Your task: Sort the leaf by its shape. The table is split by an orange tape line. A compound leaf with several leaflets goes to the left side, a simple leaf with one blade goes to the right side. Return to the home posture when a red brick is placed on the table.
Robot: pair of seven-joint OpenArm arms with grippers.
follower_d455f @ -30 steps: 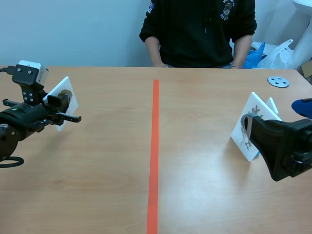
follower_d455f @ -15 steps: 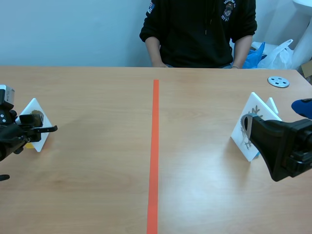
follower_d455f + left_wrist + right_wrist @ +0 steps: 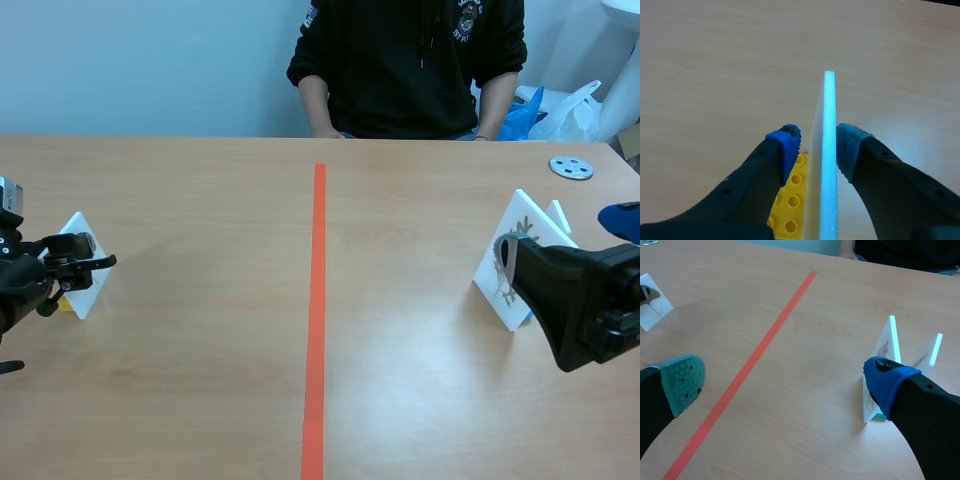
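Pale blue wall [image 3: 140,60] behind the light wooden bench [image 3: 200,380]; white and blue plastic bags [image 3: 560,110] beyond its far right corner.

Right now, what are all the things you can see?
left leaf card: one, white, far left, at the left end effector.
brick: one, yellow, under that card.
right leaf cards: two, white, right side, one behind the other.
disc: one, grey, far right on the table.
tape line: one, orange, down the middle.
person: one, black top, across the table.
left end effector: one, black, astride the left card.
right end effector: one, black, open, beside the right cards.
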